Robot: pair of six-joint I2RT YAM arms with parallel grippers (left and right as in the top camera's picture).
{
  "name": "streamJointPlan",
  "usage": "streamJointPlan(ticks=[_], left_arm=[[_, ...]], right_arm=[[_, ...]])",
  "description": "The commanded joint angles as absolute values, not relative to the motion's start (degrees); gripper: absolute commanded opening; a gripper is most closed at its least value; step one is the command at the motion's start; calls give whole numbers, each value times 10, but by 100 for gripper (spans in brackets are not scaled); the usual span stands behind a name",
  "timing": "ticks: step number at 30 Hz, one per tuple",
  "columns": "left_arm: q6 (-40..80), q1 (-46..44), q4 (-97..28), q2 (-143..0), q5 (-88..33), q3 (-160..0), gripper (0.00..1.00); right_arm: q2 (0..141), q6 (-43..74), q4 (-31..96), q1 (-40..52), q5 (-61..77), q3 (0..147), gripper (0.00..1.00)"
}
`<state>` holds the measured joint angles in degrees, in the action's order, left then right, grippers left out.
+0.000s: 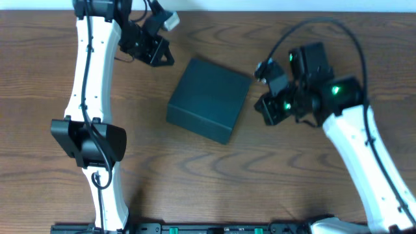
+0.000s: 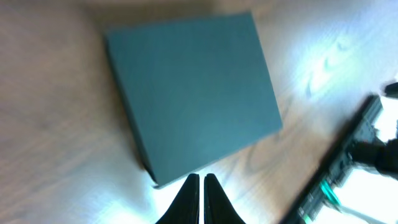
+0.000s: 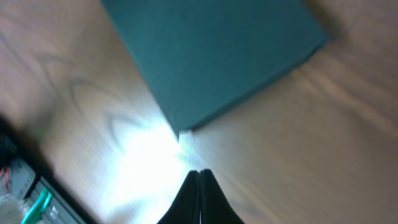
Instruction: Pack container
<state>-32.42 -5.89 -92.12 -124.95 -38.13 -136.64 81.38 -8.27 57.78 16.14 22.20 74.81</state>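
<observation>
One box (image 1: 209, 101), two grippers. The box sits mid-table (image 1: 214, 185) with its lid down, so whatever is inside is hidden. The left gripper (image 1: 166, 57) hangs near the box's far left corner, fingers pressed together on nothing. The right gripper (image 1: 263, 107) is just beside the box's right edge, likewise pinched closed and empty. Neither touches the box.

light: even overhead | wrist views: blurred, white glare on table (image 3: 140, 146)
</observation>
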Motion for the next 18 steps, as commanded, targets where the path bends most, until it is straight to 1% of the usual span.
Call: streamJointPlan(ticks=[1, 5, 9, 13, 18], left_arm=[[-356, -66, -919, -1246, -392, -1317, 6], [-351, -66, -883, -1246, -388, -1243, 6], [-348, -75, -864, -1246, -403, -1190, 6], [-345, -107, -834, -1246, -395, -1155, 6], [-289, -128, -790, -1246, -340, -1124, 6]], right_arm=[[753, 7, 514, 177, 234, 637, 2], [751, 102, 393, 184, 234, 521, 1], [768, 165, 287, 184, 233, 454, 2], [821, 221, 221, 184, 214, 427, 2], [897, 248, 125, 184, 219, 427, 1]])
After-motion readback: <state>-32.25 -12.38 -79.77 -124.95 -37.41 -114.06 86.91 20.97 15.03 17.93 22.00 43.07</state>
